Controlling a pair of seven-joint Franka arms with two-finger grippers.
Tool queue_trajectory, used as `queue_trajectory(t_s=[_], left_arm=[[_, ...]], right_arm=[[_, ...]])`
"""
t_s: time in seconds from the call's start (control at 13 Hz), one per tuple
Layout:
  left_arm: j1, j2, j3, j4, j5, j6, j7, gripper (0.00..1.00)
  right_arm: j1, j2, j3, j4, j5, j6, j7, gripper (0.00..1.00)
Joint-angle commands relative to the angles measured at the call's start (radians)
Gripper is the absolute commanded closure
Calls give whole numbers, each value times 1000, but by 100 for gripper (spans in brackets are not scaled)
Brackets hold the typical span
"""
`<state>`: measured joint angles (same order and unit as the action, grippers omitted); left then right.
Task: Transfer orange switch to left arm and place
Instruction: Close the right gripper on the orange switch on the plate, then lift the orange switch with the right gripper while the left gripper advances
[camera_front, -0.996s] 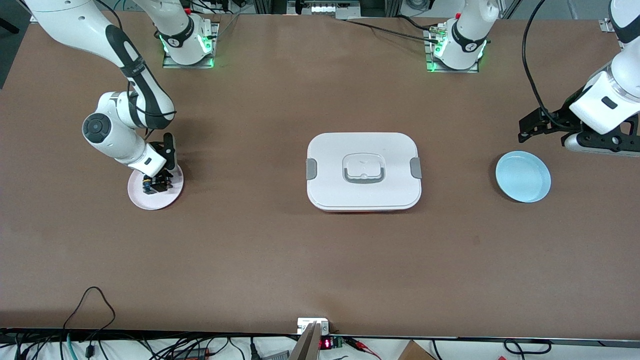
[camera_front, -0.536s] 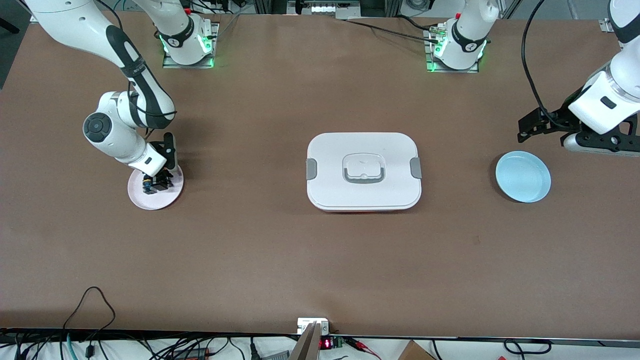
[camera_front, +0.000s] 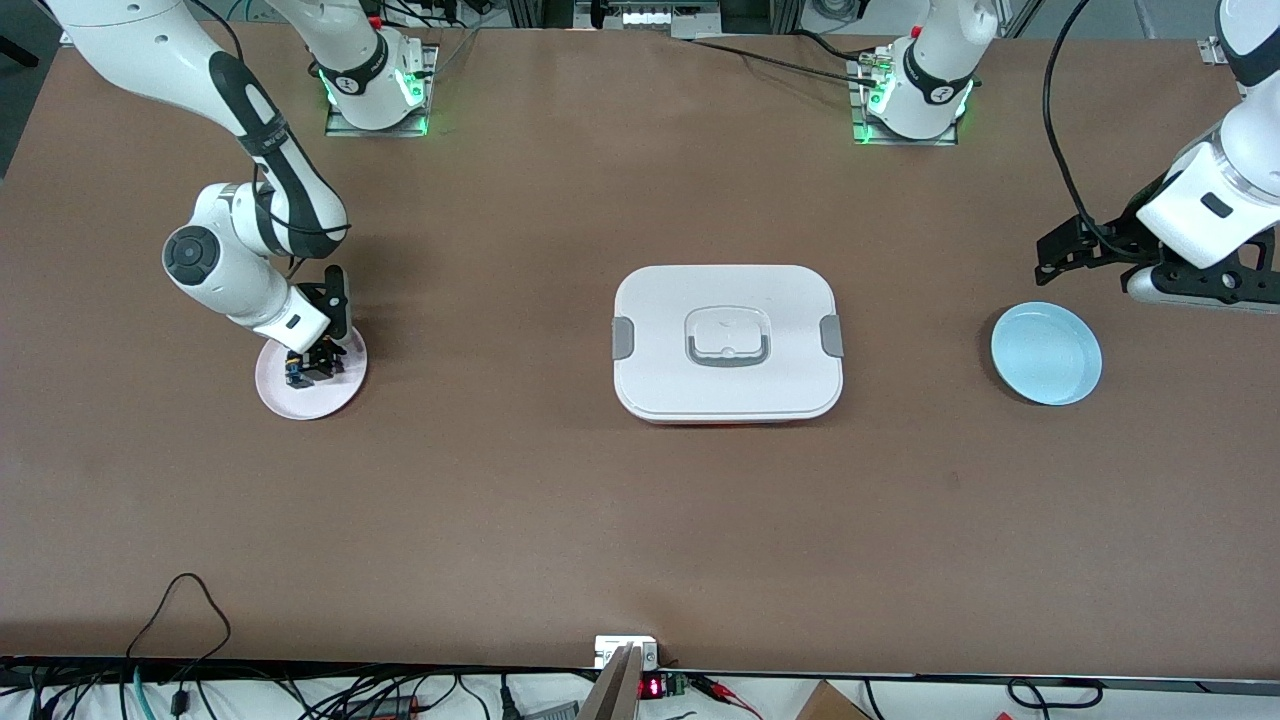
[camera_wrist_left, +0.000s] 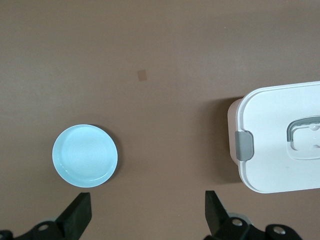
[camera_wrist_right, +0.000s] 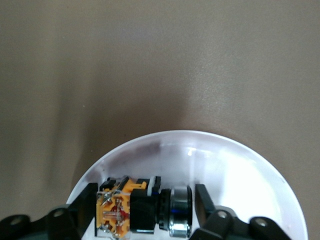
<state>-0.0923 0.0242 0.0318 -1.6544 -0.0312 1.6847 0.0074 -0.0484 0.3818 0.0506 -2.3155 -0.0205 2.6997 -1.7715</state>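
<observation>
The orange switch (camera_wrist_right: 131, 210), with a black body and a yellow-orange end, lies crosswise between my right gripper's (camera_wrist_right: 146, 197) fingers over the pale pink plate (camera_wrist_right: 240, 165). The fingers press at both of its ends. In the front view the right gripper (camera_front: 312, 365) is low over that plate (camera_front: 310, 402) at the right arm's end of the table. The white box (camera_front: 660, 300) stands at the table's middle. My left gripper (camera_front: 1090, 255) hangs open and empty in the air near the light blue plate (camera_front: 1046, 353); its wrist view shows its spread fingers (camera_wrist_left: 80, 212), that plate (camera_wrist_left: 85, 155) and the box (camera_wrist_left: 280, 130).
The arm bases (camera_front: 375, 80) stand along the table edge farthest from the front camera. Cables and small electronics (camera_front: 640, 680) lie along the near edge. Bare brown tabletop lies between the plates and the box.
The right gripper has shifted slightly on the pink plate with the switch between its fingers. The left arm has barely moved.
</observation>
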Motion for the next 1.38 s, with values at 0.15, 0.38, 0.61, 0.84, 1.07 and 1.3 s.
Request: queue_trajectory(t_s=[0.15,0.38,0.61,0.84,1.07,1.3], left_arm=[[-4,-3,-3,-1,25,-5,-11,0],[-4,-3,-3,-1,25,-7,-11,0],[-4,-3,-3,-1,24,-7,-14,0],[-4,-3,-1,-1,16,-8,-41,0],[-1,10,-1,1,10,-10,-31,0],[-10,11,-3,1,-1,-42,-26,0]], right_arm=[[-7,-6,5,-12,14,19,-14,52],[-5,-21,5,-7,14,19,-12,77],[2,-64,11,-4,13,2,-3,83],[2,-128,76,34,22,-154,111,84],[5,-162,190,111,228,-305,179,84],[36,-155,247,214,451,-425,239,84]])
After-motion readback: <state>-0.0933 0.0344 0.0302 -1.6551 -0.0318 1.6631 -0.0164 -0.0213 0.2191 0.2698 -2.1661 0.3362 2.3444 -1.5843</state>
